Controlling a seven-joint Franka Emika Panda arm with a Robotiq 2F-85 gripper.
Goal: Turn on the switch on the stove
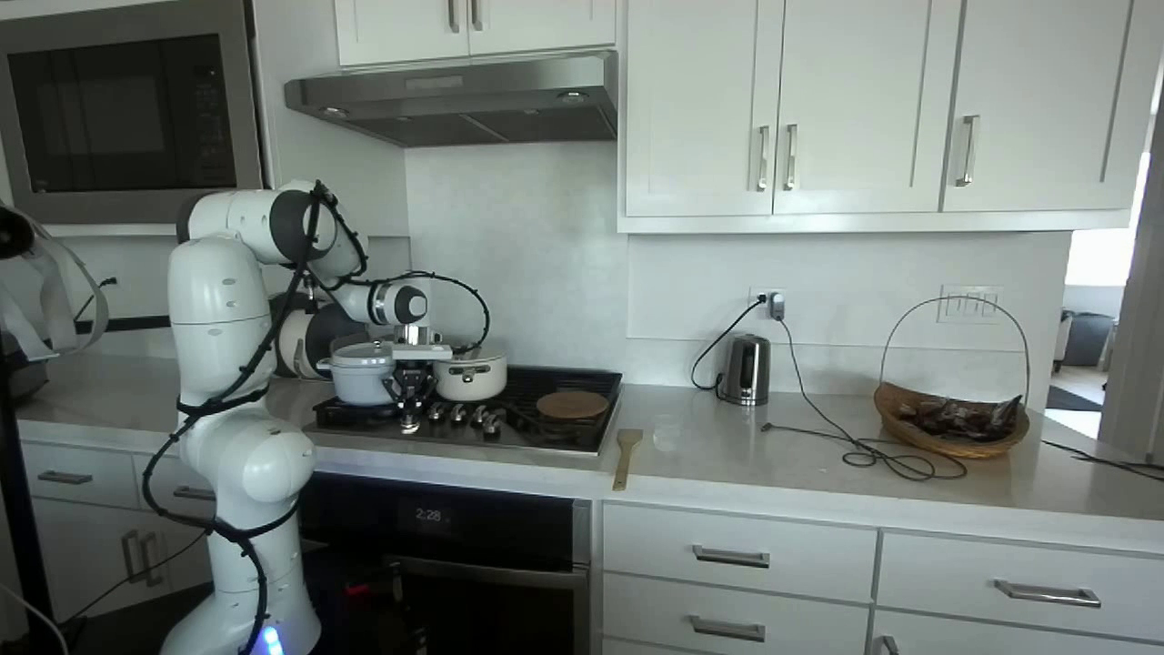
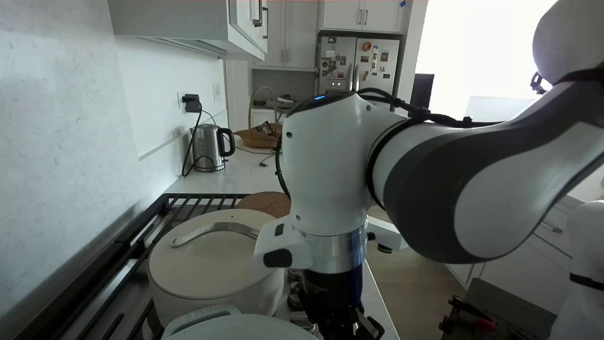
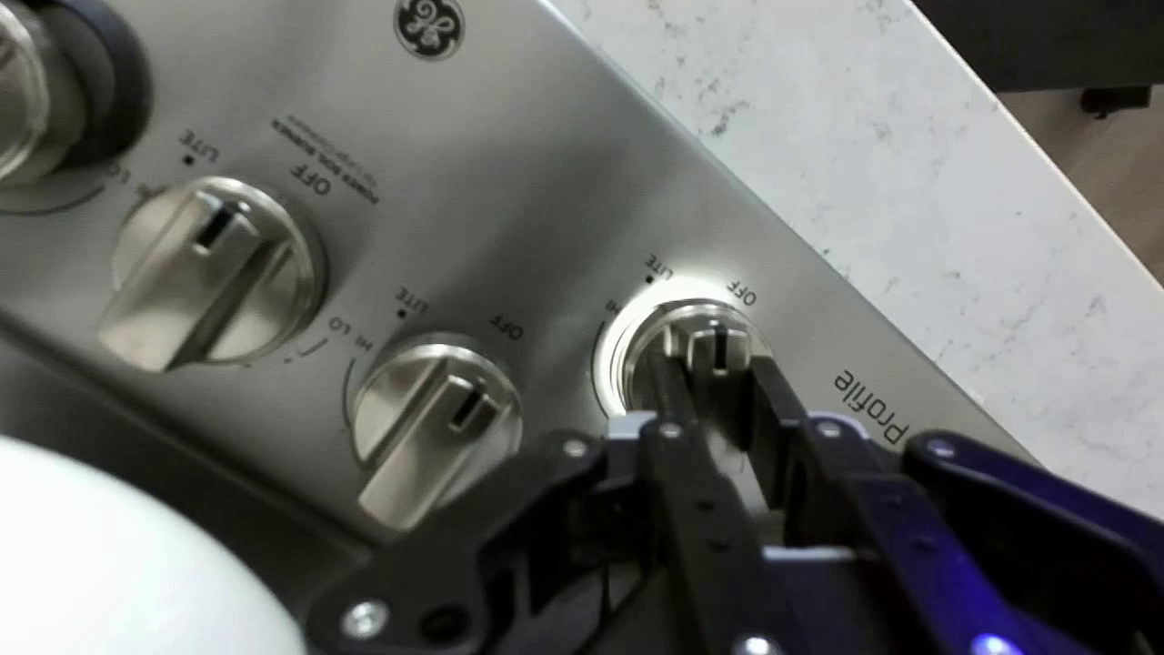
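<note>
The stove (image 1: pixel 546 444) is a black cooktop with dark grates and a steel front panel (image 3: pixel 546 236). In the wrist view, a silver knob (image 3: pixel 720 338) on that panel has a bright white ring glowing around its base. Its dark mark points up, near the OFF and LITE labels. My gripper (image 3: pixel 718 368) has its two black fingers closed on either side of the knob's ridge; the fingers hide the knob's lower part. In both exterior views the gripper (image 1: pixel 411 420) points straight down over the knob row, and the knob it holds shows just below the fingertips in the first. Two neighbouring knobs (image 3: pixel 214 273) (image 3: pixel 441 428) show unlit rings.
A pale blue-grey pot (image 1: pixel 362 375) and a cream lidded pot (image 2: pixel 212 264) stand on the grates close behind the gripper. A brown round board (image 1: pixel 571 405) lies on the right grate. A wooden spatula (image 1: pixel 626 455), kettle (image 1: pixel 747 371) and basket (image 1: pixel 950 441) are on the counter.
</note>
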